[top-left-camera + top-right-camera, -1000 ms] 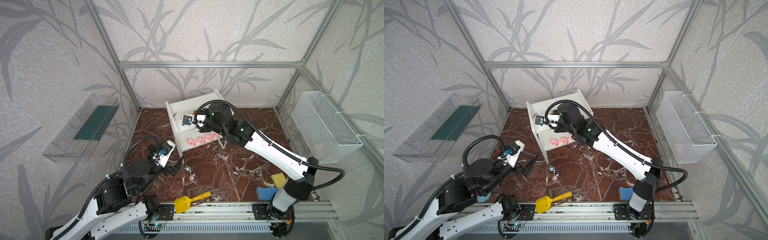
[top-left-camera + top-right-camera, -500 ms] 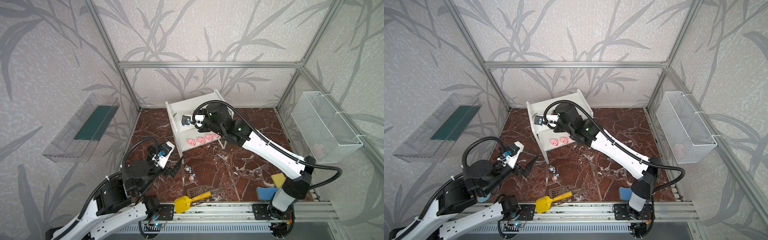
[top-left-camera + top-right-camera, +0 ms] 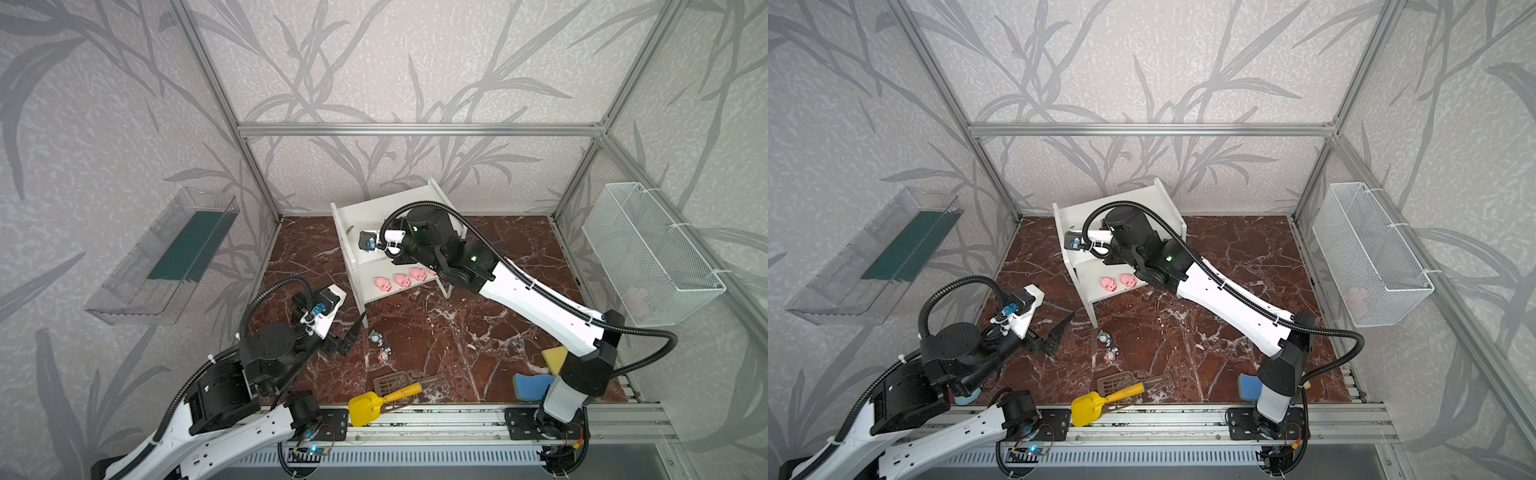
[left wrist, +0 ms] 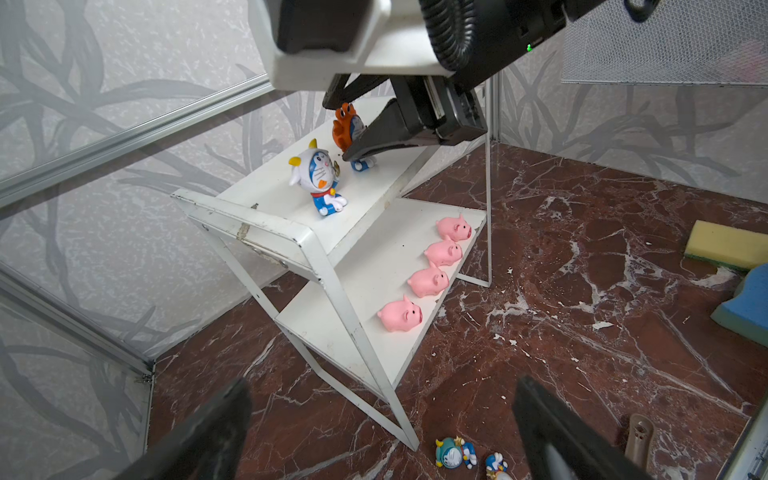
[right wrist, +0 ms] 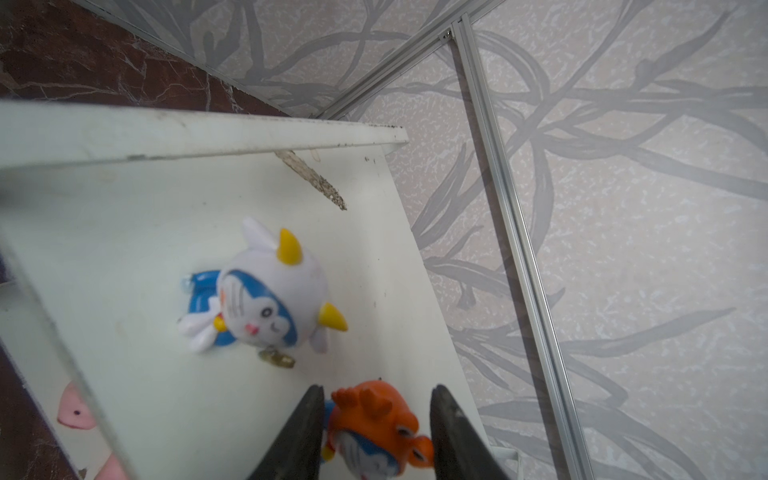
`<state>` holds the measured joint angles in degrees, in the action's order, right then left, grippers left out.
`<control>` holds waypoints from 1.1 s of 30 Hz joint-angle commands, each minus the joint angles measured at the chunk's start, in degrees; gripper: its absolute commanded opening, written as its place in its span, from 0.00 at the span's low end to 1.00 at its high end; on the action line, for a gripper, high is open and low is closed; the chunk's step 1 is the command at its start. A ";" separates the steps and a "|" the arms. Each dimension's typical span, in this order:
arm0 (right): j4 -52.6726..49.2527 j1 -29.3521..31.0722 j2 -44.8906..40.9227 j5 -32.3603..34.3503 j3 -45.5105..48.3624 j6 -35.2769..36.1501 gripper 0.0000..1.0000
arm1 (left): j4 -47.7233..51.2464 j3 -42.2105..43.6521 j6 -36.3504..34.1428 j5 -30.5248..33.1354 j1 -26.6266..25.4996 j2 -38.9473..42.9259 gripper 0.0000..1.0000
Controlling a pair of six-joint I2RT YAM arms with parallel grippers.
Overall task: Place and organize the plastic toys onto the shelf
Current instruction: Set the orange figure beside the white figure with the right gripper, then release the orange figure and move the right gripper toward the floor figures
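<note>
Beyond my left gripper point(image 3: 353, 334), hanging wide apart, two floor figurines point(image 3: 376, 337) are waiting in a top view; both arms are sitting about where they were a second ago. Left wrist: the right gripper point(image 4: 340, 126) is setting the orange figurine point(image 4: 344, 120) on the shelf point(image 4: 270, 189), with four pigs point(image 4: 428, 281) below it. Right wrist: its fingers point(image 5: 303, 436) are flanking the toy, and I cannot tell whether they are clamped or freed. Next I'm needing a straight retreat, sparing the white-hooded figurine point(image 5: 274, 299).

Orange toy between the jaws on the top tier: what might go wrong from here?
The right gripper flanks the orange figurine on the top tier of the shelf; withdrawing could tip it into the white figurine beside it.
Two figurines lie on the floor by the shelf's front leg; the left gripper reaching them might bump it and shake the pigs near the lower board's edge.
</note>
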<state>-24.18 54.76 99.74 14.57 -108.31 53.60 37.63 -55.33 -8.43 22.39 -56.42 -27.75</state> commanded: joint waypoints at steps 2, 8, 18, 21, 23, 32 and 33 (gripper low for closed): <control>-0.60 0.25 0.58 0.64 -2.53 0.10 0.44 | -0.70 0.45 -0.55 -0.03 0.35 0.59 0.99; -0.72 0.26 -0.07 0.42 -2.65 -0.42 0.46 | -0.71 0.51 -0.45 -0.16 0.35 0.59 0.99; -4.28 -1.21 -6.18 -8.74 -2.78 -8.14 0.54 | -0.78 0.75 -0.37 -0.04 0.35 0.59 0.99; -6.38 -1.76 -9.16 -12.09 -2.33 -11.31 0.58 | -0.71 0.90 -0.28 0.02 0.35 0.59 0.99; -7.56 -1.79 -11.81 -13.72 -0.81 -13.42 0.65 | -0.58 1.10 -0.12 -0.03 0.37 0.38 0.99; -4.80 0.68 -32.27 -17.95 21.89 -25.63 0.99 | 3.69 1.67 3.50 -0.46 0.31 1.22 0.99; -3.75 1.76 -34.67 -17.76 25.86 -27.36 0.99 | 3.98 2.20 4.13 -0.59 0.39 1.74 0.99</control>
<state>-28.86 54.72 68.66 -1.21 -89.12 32.77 39.16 -54.41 -6.42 22.17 -56.42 -27.31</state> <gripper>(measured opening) 0.990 0.992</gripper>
